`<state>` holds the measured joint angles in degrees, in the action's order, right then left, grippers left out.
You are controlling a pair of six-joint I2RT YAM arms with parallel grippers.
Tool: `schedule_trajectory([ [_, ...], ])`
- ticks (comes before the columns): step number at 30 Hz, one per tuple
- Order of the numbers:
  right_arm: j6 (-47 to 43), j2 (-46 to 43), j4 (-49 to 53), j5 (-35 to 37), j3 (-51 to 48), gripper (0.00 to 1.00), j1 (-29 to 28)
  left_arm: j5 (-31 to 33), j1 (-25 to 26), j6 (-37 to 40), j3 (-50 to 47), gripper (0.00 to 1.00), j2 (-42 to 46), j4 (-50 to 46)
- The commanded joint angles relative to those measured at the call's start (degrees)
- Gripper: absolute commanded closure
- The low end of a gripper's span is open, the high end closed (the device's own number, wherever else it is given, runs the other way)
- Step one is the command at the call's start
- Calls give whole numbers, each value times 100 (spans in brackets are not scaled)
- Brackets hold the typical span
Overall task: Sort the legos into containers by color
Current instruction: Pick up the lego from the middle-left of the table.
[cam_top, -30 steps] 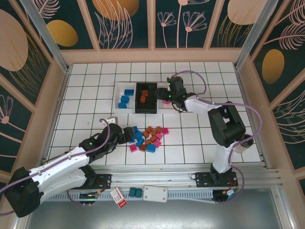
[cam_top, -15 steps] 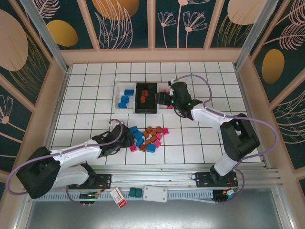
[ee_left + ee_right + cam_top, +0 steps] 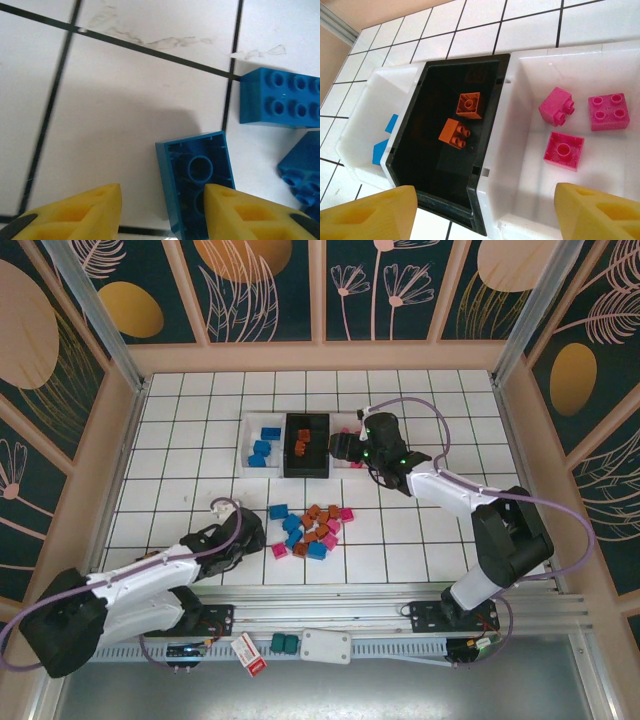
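Left end effector (image 3: 162, 200) low over the table (image 3: 180, 440) at the left edge of the loose pile (image 3: 312, 530), fingers spread, not clamping anything. One blue brick (image 3: 192, 185) lies studs-down, mostly in the gap, its right part under the right finger. 2 more blue bricks are in the left wrist view, one studs-up (image 3: 280, 97) up right and one (image 3: 300, 175) cut off at the right edge. Pile in the top view: about 4 blue and about 4 pink, with the orange too bunched for an exact count. 3 bins sit side by side behind the pile. Left white bin (image 3: 362, 125) has 3 blue bricks (image 3: 262, 447). Black bin (image 3: 420, 150) has 2 orange bricks (image 3: 470, 105), close but apart. Right white bin (image 3: 520, 165) has 3 pink bricks (image 3: 564, 150), none touching. Right end effector (image 3: 485, 192) hangs over the black/right-white boundary, fingers wide apart, empty.
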<state>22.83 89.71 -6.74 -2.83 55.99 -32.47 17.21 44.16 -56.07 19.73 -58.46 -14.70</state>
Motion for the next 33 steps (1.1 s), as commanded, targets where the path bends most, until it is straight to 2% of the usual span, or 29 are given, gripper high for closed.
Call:
schedule_trajectory([
  [1,45,-164,-128,94,-101,27,-5,181,-17,-11,202,50,283,-569],
  [6,69,-191,-144,63,-141,27,-15,-334,-16,537,576,23,47,42],
  [8,77,-223,-122,59,-163,27,-14,-249,-15,556,674,22,-375,11],
  [9,73,-253,-110,63,-180,27,-21,-135,-21,522,697,24,-587,-44],
  [11,73,-340,-97,86,-226,27,-21,25,-14,442,642,35,-847,-42],
  [16,63,-546,-55,109,-357,27,-16,187,-38,334,410,34,-1071,125],
  [18,83,-588,-73,82,-400,27,-28,147,-110,373,340,37,-1227,270],
  [20,91,-600,-65,57,-397,27,-36,146,-124,420,347,45,-1356,397],
  [23,66,-615,-22,62,-385,27,-73,157,-142,480,391,65,-1389,503],
  [24,64,-628,-4,63,-383,27,-76,165,-151,501,436,68,-1350,482],
  [28,97,-754,20,98,-476,27,-98,254,-218,719,859,74,-1039,211],
  [33,191,-955,-53,64,-691,27,-132,368,-771,1356,2031,75,-1023,170],
])
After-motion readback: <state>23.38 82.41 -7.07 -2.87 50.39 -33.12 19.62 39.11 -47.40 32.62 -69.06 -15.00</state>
